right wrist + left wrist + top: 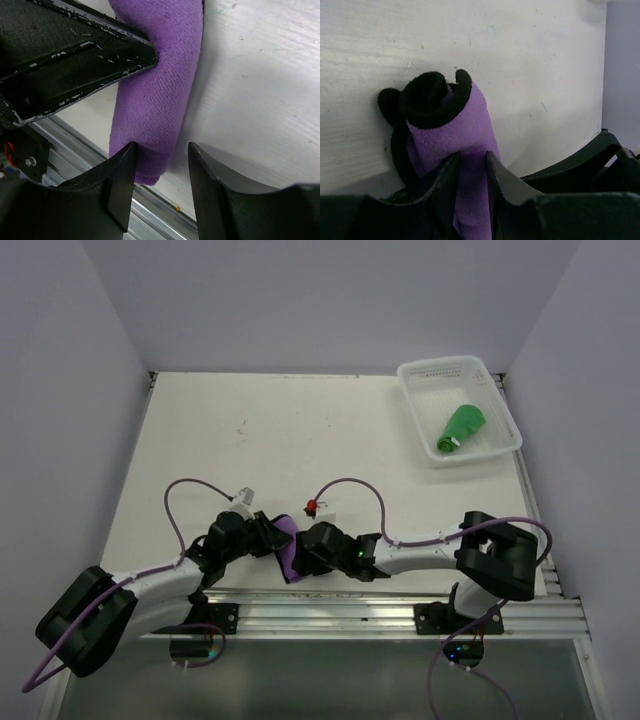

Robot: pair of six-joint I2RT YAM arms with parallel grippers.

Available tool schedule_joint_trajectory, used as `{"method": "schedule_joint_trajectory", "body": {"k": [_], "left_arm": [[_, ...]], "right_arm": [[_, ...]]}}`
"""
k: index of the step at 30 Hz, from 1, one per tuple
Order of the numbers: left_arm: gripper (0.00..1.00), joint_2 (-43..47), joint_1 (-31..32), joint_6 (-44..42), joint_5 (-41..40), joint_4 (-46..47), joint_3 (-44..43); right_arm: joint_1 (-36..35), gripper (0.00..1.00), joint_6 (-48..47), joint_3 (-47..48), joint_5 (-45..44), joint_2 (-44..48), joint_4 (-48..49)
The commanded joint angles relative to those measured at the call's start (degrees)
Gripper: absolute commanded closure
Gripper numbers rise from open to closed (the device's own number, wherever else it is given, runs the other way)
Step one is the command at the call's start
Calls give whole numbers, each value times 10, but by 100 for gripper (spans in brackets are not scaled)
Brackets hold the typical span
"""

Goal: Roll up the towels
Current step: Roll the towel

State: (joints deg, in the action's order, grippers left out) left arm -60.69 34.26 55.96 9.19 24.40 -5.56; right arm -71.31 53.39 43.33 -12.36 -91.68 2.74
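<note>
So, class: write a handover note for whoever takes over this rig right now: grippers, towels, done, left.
Left gripper: shut on the rolled purple towel, near side, middle.
Right gripper: closing on one end of that roll.
Green towel: rolled, lying in the white lattice basket, far right.
Done: both towels look rolled.
Left: probably carry the purple towel to the basket.

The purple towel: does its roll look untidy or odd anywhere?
Yes. The purple towel, pinched in the left gripper, is rolled loosely: at its far end the black edging spirals unevenly and one tip sticks out.
</note>
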Motion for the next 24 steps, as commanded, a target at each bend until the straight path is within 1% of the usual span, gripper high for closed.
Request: {"method": "schedule_joint_trajectory", "body": {"k": [1,2,5,6,7,9,10,12,13,15,16,19,22,24], "left_arm": [[67,-1,1,-17,-36,-99,24],[67,6,2,-16,-42,-105,25],[67,11,2,-16,-45,-109,27],[67,10,2,-16,-45,-109,27],[67,10,2,-16,-45,-109,27],[67,10,2,-16,-44,-109,27],[67,10,2,-15,-44,-109,27],[67,16,1,-16,-44,-116,23],[67,19,2,-17,-45,-122,15],[66,34,2,-21,-50,-143,5],[66,39,1,-24,-52,-151,-8],[65,56,1,-32,-61,-182,-37],[65,64,1,-40,-66,-209,-66],[64,62,1,-44,-69,-217,-83]], "right_arm": [[3,53,32,-19,51,-23,64],[3,54,35,-24,68,-25,72],[5,70,44,-29,94,-37,103],[4,75,45,-30,98,-39,109],[4,85,46,-30,99,-39,111],[5,92,39,-27,101,-39,110],[5,96,23,-18,98,-37,94],[5,99,2,-4,79,-32,60],[4,100,-19,3,68,-28,24],[5,100,-39,24,46,-24,-18],[5,100,-56,29,25,-24,-56],[5,100,-79,52,2,-32,-107],[2,100,-94,66,-8,-46,-140],[0,100,-101,66,-13,-48,-144]]}}
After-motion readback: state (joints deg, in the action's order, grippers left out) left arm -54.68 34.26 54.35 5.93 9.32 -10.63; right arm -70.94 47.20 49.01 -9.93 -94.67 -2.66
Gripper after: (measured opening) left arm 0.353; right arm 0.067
